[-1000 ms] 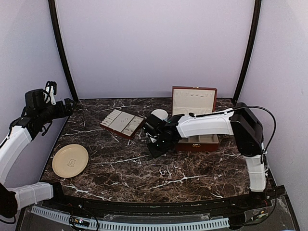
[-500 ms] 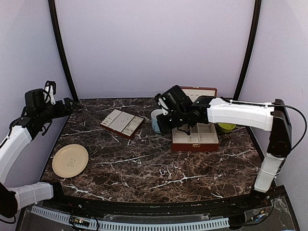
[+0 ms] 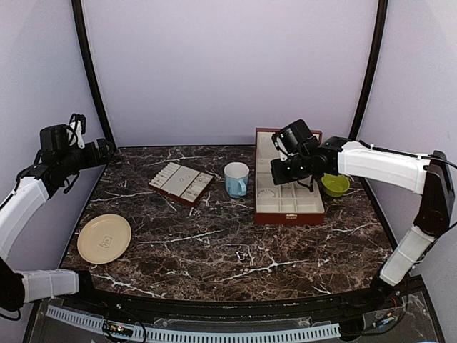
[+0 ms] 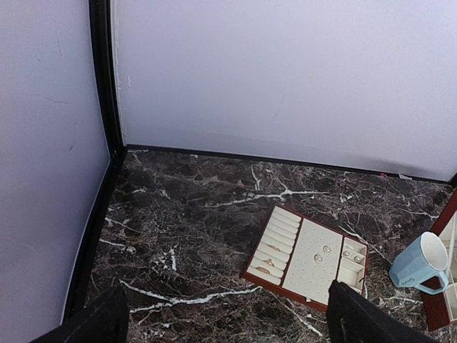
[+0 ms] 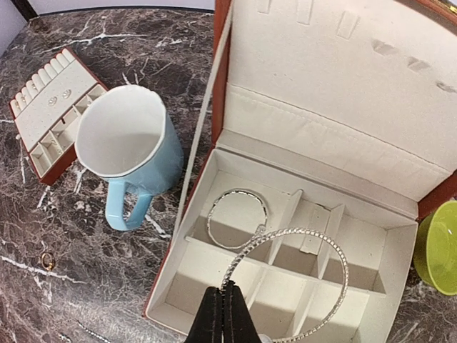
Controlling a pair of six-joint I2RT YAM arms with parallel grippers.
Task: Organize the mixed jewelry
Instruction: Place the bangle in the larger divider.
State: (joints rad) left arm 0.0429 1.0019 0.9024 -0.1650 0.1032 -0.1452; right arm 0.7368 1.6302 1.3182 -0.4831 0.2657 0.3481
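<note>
Fingers of the right gripper [image 5: 221, 306] are pinched together on the rim of a sparkly bangle [image 5: 300, 229]. Its hoop spreads ahead and to the right of the fingertips, above the front compartments of the open box [image 5: 187, 214]. Whether the hoop touches the dividers cannot be told. Just ahead and slightly left of the fingertips, a second bangle [image 5: 239, 190] lies in the box's rear left compartment. To the hand's left a pale blue mug [image 5: 125, 143] stands upright just beside the box's outer wall. Lower left of it, a small ring [image 5: 47, 261] lies alone on the marble table [image 5: 107, 236]. Farther ahead and left is the slotted tray [image 5: 50, 107], and a green bowl [image 5: 439, 246] sits off to the hand's right, past the box. The left gripper [image 4: 227, 304] is raised at the table's far left edge, its fingers spread wide with nothing between them, well apart from both bangles. The tray lies ahead of it and to its right, with rings [image 4: 265, 266] in its slots.
</note>
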